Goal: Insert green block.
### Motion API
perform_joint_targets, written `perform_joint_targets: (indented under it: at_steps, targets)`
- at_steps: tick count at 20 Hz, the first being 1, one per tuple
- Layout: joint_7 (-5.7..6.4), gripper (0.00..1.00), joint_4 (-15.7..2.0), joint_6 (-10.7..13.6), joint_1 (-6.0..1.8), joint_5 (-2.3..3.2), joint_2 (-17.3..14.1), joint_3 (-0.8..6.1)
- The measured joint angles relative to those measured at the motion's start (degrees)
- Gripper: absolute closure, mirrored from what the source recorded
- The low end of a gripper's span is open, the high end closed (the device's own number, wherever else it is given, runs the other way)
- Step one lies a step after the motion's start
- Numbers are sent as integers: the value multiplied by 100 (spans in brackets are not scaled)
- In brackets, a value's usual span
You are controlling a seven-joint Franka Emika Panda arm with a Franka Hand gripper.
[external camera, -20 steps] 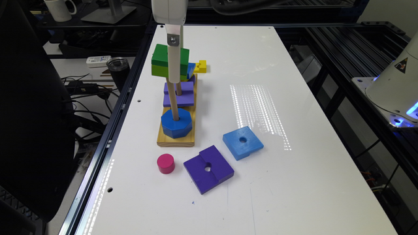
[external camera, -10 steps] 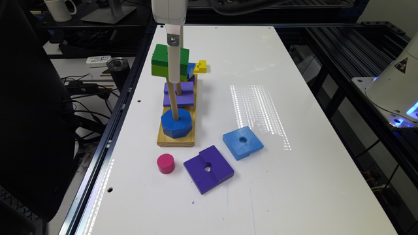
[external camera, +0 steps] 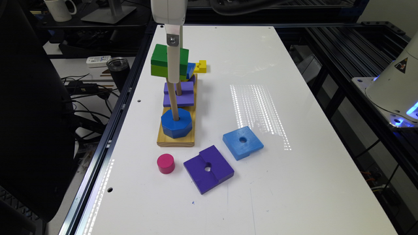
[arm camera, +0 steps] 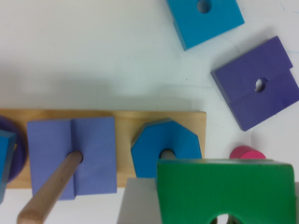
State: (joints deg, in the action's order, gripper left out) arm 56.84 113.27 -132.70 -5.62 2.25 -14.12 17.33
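Note:
The green block (external camera: pixel 159 59), dark green over lime green, hangs in the air above the wooden peg base (external camera: pixel 176 141). My gripper (external camera: pixel 173 73) is shut on it, one white finger crossing its front. In the wrist view the green block (arm camera: pixel 224 186) sits close to the camera, its round hole cut by the frame edge, near the blue octagon (arm camera: pixel 166 147). The blue octagon (external camera: pixel 176 123) sits on the front peg (external camera: pixel 173 101), which rises toward the block. A violet square (external camera: pixel 179 94) sits on the middle peg.
A yellow block (external camera: pixel 200 66) and a blue piece (external camera: pixel 191 70) lie at the base's far end. In front of the base lie a pink cylinder (external camera: pixel 166 163), a purple square (external camera: pixel 209 169) and a light-blue square (external camera: pixel 243 142). The table edge runs along the exterior view's left.

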Motion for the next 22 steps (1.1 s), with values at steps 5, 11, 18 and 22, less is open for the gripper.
perform_joint_targets:
  at_steps: [5,11,18,22]
  targets:
    - [0,100,-48,-1,0,12,-44,-1]
    - [0,100,-83,-4,-6,33,-94,-5]
    - [0,100,-87,-79,-14,54,-195,-6]
    - [0,100,-88,-79,-14,54,-195,-6]
